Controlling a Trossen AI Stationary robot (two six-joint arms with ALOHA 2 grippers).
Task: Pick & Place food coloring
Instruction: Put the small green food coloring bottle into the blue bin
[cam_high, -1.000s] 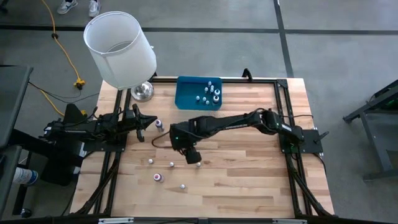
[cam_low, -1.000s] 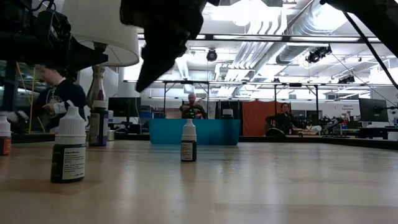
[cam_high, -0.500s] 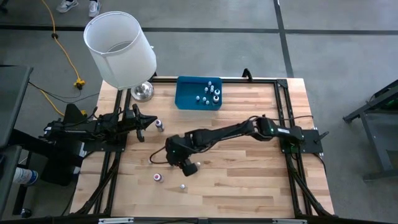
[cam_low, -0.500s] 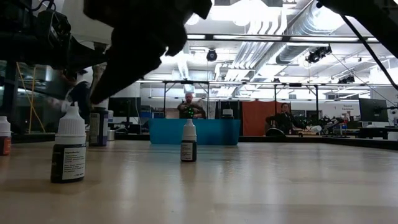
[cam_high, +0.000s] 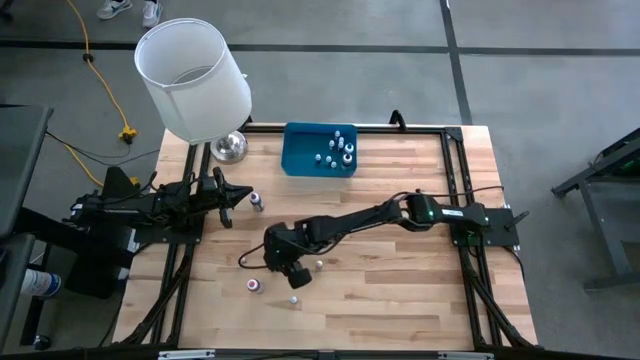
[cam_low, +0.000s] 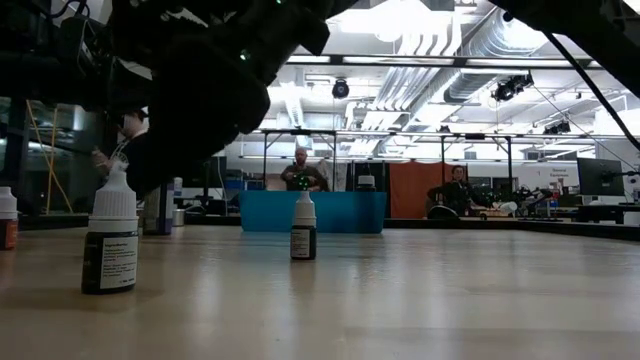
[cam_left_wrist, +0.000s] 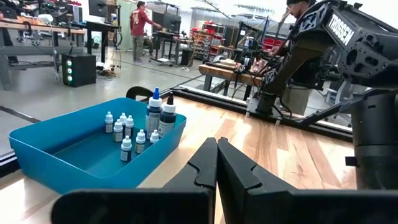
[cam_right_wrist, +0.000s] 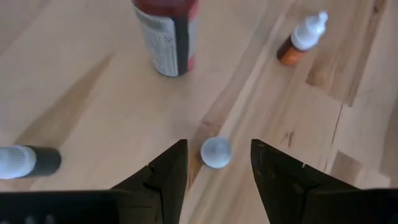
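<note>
Nearest the front edge of the wooden table (cam_high: 400, 290) we see loose food coloring bottles: one with a purple body (cam_high: 254, 286) and a white-capped one (cam_high: 294, 299) just right of it, with bare planks running to the right of them all the way to the frame. In the low view a dark-bodied bottle (cam_low: 111, 243) stands close to the camera at the left and another (cam_low: 303, 229) farther back near the middle; much open board lies to the right.

Our right gripper (cam_high: 285, 272) hangs just behind those front bottles, its fingers spread. From its wrist we look down on a white cap (cam_right_wrist: 215, 152) between the fingers, not touched; a red-bodied bottle (cam_right_wrist: 166, 34) and an orange one (cam_right_wrist: 300, 41) stand beyond, and a black one (cam_right_wrist: 25, 160) stands upright too.

Farther back, our left gripper (cam_high: 232, 197) waits near the left edge, fingers pressed together, with a small bottle (cam_high: 256, 200) just beside it.

At the far edge sits the blue bin (cam_high: 300, 155), holding a cluster of bottles (cam_high: 338, 151). The lamp base (cam_high: 228, 147) stands at the far left corner.
</note>
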